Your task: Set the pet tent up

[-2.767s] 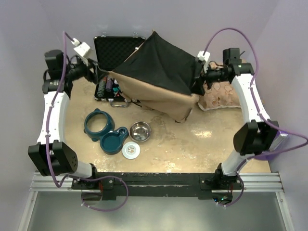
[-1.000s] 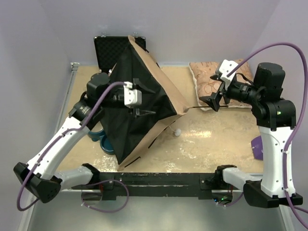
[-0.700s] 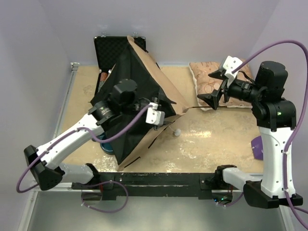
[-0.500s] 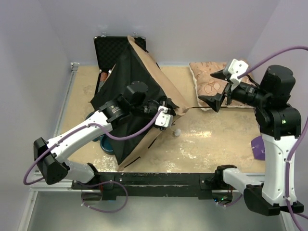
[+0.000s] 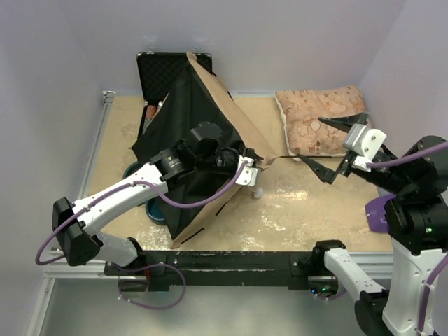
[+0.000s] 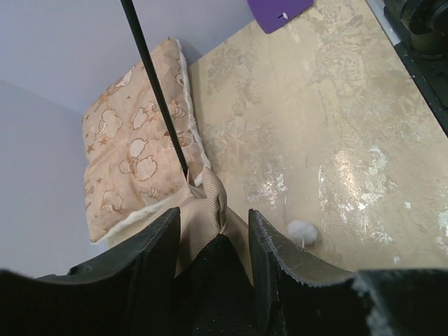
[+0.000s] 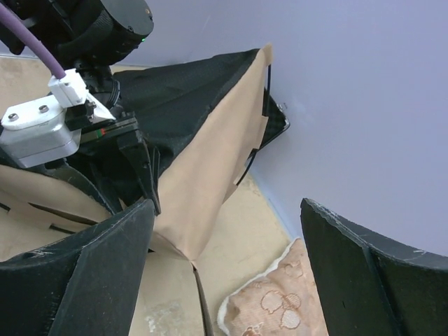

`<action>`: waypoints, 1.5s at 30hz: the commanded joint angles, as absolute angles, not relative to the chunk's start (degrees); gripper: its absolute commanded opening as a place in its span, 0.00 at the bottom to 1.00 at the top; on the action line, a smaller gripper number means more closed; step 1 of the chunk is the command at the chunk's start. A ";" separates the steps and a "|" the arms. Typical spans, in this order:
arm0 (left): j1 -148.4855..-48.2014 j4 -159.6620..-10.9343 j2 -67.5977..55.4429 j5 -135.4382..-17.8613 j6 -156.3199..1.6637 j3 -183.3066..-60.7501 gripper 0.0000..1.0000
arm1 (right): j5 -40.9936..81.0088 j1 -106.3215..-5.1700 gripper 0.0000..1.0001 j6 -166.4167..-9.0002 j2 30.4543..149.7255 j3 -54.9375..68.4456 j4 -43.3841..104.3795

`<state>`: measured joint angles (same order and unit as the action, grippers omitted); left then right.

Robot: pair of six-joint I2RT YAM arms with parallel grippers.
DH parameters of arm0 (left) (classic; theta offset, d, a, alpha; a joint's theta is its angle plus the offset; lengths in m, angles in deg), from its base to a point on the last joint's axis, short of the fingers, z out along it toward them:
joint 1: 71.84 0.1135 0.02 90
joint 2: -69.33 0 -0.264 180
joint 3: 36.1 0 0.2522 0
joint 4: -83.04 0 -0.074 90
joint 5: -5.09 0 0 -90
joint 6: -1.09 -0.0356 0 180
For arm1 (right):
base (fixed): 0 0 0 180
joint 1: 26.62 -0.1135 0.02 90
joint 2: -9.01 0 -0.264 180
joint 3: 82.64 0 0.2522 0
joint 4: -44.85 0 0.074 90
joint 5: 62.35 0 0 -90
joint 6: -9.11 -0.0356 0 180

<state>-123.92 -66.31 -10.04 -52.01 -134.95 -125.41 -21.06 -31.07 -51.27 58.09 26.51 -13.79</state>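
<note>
Centre of top view, tent (image 5: 234, 119) looks light, floppy canvas on thin poles (image 6: 154, 91); left gripper (image 6: 213, 215) half-open astride its corner sleeve (image 6: 215, 199), likely best hold; right gripper (image 5: 311, 138) wide, empty.

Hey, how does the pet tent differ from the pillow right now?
The pet tent is tan canvas with black lining, while the pillow is beige with a printed pattern. The tent stands raised to a peak at the left-centre of the table; the pillow lies flat at the back right. The left gripper has its jaws on either side of a tent corner; no gripper holds the pillow. Both are soft fabric items.
</note>
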 commanded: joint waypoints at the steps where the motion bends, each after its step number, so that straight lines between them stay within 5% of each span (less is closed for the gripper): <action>1: -124.93 -67.99 -11.18 -55.46 -135.31 -127.64 0.46 | -19.90 -31.01 0.88 -50.31 57.97 24.73 -12.32; 4: -124.93 -67.38 -11.71 -57.04 -135.49 -128.08 0.33 | -19.55 -30.93 0.88 -49.96 57.18 23.85 -12.50; 8: -124.67 -66.85 -10.57 -58.28 -134.44 -128.08 0.00 | -15.52 -31.01 0.84 -50.57 55.95 21.48 -11.19; 20: -114.47 -71.07 -2.04 -43.52 -125.11 -122.99 0.00 | -17.43 -31.01 0.81 -52.32 51.29 16.47 -6.01; 27: -113.68 -71.15 0.60 -39.65 -125.04 -121.23 0.00 | -26.82 -31.01 0.74 -62.95 47.86 5.49 14.36; 39: -113.07 -71.33 1.74 -38.42 -122.75 -121.23 0.00 | -33.96 -31.01 0.35 -67.62 50.76 3.63 23.89; 45: -112.80 -73.17 1.92 -37.72 -120.64 -122.01 0.00 | -35.19 -31.01 0.00 -71.92 52.16 3.28 26.87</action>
